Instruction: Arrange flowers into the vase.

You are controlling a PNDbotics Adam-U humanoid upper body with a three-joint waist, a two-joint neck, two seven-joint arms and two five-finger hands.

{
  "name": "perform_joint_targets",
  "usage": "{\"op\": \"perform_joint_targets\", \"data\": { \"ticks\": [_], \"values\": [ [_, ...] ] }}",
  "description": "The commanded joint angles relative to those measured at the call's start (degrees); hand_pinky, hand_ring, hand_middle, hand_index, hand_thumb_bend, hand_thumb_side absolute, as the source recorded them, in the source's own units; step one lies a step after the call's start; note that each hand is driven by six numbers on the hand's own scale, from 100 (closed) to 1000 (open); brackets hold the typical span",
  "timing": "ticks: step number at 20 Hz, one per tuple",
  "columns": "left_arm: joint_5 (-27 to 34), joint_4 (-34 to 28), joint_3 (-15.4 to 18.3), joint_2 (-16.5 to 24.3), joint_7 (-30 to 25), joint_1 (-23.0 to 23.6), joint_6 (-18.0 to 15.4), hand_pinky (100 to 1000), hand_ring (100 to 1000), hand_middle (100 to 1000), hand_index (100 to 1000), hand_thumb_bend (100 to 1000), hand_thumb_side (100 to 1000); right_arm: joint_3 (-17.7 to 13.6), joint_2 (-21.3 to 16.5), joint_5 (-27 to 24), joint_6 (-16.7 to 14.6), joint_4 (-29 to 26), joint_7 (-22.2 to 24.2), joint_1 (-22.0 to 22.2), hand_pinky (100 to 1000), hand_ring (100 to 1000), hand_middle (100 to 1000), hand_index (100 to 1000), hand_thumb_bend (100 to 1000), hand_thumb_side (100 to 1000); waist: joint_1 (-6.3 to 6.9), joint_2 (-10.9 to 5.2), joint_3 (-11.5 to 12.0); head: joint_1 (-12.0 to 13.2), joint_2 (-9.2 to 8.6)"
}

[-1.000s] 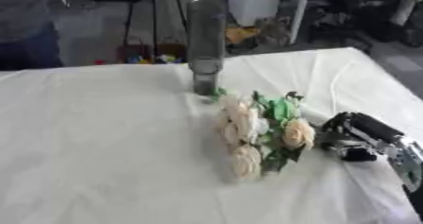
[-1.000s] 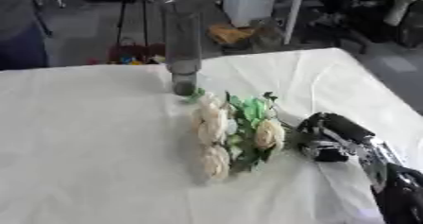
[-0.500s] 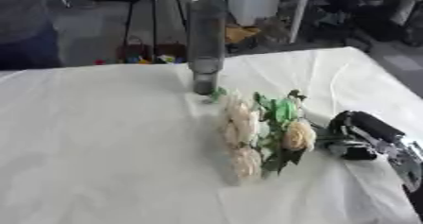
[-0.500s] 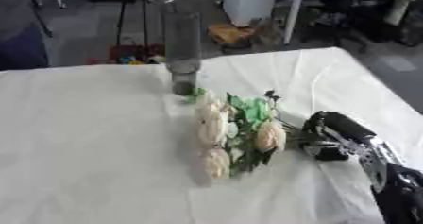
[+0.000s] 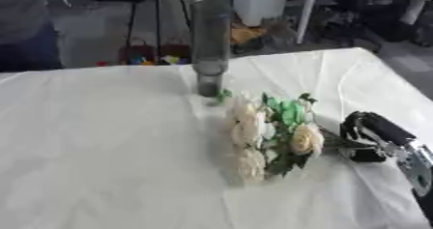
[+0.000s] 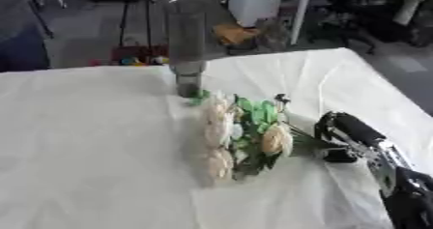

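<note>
A tall clear glass vase (image 5: pixel 209 44) stands upright on the white tablecloth, near the table's far side. In front of it lies a bunch of cream roses with green leaves (image 5: pixel 269 134), its stems pointing right. My right hand (image 5: pixel 368 136) comes in from the lower right and its curled fingers close around the stem ends of the bunch. The flower heads rest on the cloth. My left hand shows in neither view.
The white cloth (image 5: pixel 101 150) covers the whole table, with broad bare areas left of the flowers. Beyond the far edge are tripod legs, boxes and clutter on the floor (image 5: pixel 161 49), and a person's dark clothing at the upper left.
My right hand has stayed on the stems. The bunch has shifted only slightly.
</note>
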Motion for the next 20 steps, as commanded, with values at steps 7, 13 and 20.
{"op": "perform_joint_targets", "data": {
  "ticks": [7,13,20],
  "values": [
    [0.3,-0.7,0.2,0.8,-0.3,-0.5,0.0,599,589,682,674,691,627,-0.4,-1.1,0.4,1.1,0.3,-1.6,-0.3,334,591,276,409,192,211,0.07,-0.44,0.0,-0.3,0.26],
    [0.3,-0.7,0.2,0.8,-0.4,-0.5,0.0,599,589,683,674,692,628,-0.4,-1.0,0.6,1.4,0.9,-0.3,-0.1,342,600,280,412,131,157,0.05,-0.46,0.1,-0.3,0.32],
    [0.3,-0.7,0.2,0.8,-0.5,-0.6,0.1,600,588,683,674,691,628,-0.9,-0.8,-1.4,3.8,1.3,-0.6,-0.1,294,573,262,403,100,125,0.08,-0.49,0.1,-0.4,0.33]
  ]
}}
